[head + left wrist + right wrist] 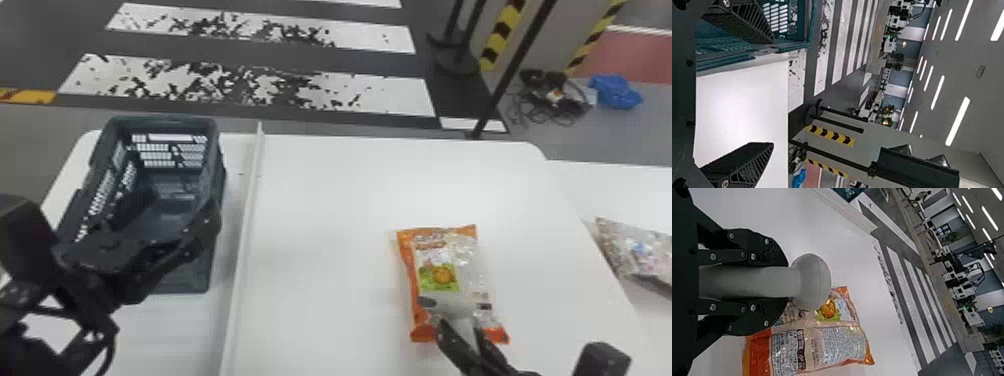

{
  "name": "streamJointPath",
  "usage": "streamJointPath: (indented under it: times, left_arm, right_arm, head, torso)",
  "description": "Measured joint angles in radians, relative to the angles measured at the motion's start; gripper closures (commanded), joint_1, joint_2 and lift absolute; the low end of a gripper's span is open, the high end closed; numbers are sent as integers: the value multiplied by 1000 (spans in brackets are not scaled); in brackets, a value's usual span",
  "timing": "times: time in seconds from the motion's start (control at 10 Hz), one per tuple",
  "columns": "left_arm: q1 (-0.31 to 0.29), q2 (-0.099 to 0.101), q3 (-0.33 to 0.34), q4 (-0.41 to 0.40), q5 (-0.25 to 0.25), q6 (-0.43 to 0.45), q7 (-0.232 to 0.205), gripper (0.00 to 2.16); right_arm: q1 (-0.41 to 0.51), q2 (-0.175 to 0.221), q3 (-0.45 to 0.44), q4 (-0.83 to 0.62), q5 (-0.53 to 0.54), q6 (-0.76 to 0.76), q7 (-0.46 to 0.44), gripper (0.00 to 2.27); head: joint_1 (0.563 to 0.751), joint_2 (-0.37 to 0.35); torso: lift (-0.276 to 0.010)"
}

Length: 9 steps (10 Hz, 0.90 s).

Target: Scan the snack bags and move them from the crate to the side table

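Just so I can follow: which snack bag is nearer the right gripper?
The orange bag on the main table, near the right gripper; the other bag lies farther off, on the side table.

In my head view, my left tool hides part of the crate, the scanner covers part of the orange snack bag, and the right edge cuts off a second bag with blurred print.

Left of frame: grey scanner gripped by right gripper | lower centre: orange-edged snack bag partly hidden by scanner, supported on white table | top edge: crate partly seen | right: striped floor shown
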Motion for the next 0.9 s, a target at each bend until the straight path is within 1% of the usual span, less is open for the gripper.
streamJointPath:
  times: [0.2,0.3,0.4,0.6,0.7,0.8,0.9]
  left_arm:
    - [2,0,5,0,1,0,0,66]
    - [2,0,6,-2,1,0,0,66]
    - [1,-2,6,-3,1,0,0,66]
    - [0,-6,4,-8,-1,4,0,66]
    - [2,-7,3,-13,-3,6,1,66]
    - [9,-9,3,-23,-7,7,1,66]
    - [17,-13,3,-34,-13,10,1,66]
  right_arm:
    - [-16,-7,18,33,7,-5,0,2243]
    - [-13,-11,12,20,-9,-7,1,2243]
    - [-2,-16,-11,-14,-41,1,4,2243]
    - [-2,-25,-101,-76,-139,53,19,2243]
    - [-31,-29,-152,-90,-169,100,20,2243]
    - [-87,-37,-198,-77,-175,151,18,2243]
    - [-155,-63,-225,-28,-164,183,10,2243]
  head:
    - [695,-88]
    - [695,-89]
    - [695,-96]
    - [695,-150]
    - [695,-167]
    - [695,-200]
    - [695,-238]
  torso:
    - [-87]
    - [-87]
    - [-87]
    - [-87]
    - [-87]
    - [-87]
    - [-87]
